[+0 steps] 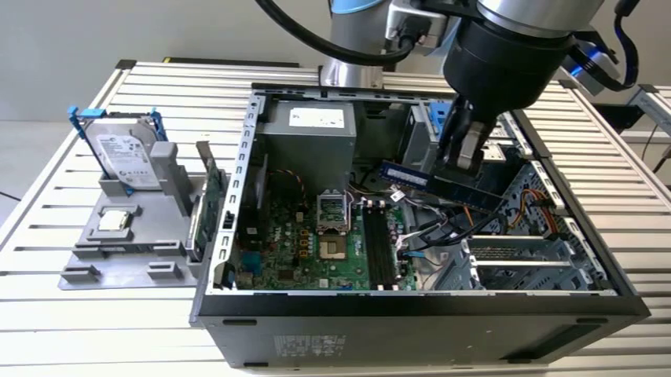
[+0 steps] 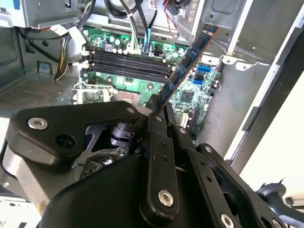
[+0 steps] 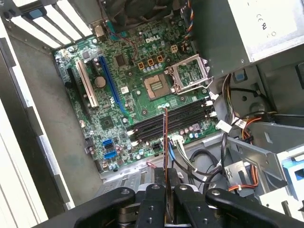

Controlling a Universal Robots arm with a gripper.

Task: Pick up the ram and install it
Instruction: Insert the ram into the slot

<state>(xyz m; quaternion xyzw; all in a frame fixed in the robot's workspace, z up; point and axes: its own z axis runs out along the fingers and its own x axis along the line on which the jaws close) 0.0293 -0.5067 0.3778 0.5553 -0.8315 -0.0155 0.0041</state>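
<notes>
The gripper [image 3: 167,189] clamps the ram [image 3: 165,142] between its fingers near the middle; the stick hangs clear above the memory slots [image 3: 183,118].

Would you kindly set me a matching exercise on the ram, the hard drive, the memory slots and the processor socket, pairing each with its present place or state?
Things: 1 the ram; 2 the hard drive; 3 the memory slots; 4 the processor socket.
States: A cover lifted; B clamped in the gripper; C long black parallel rows; D upright in the grey holder.
Pairs: 1-B; 2-D; 3-C; 4-A.
</notes>
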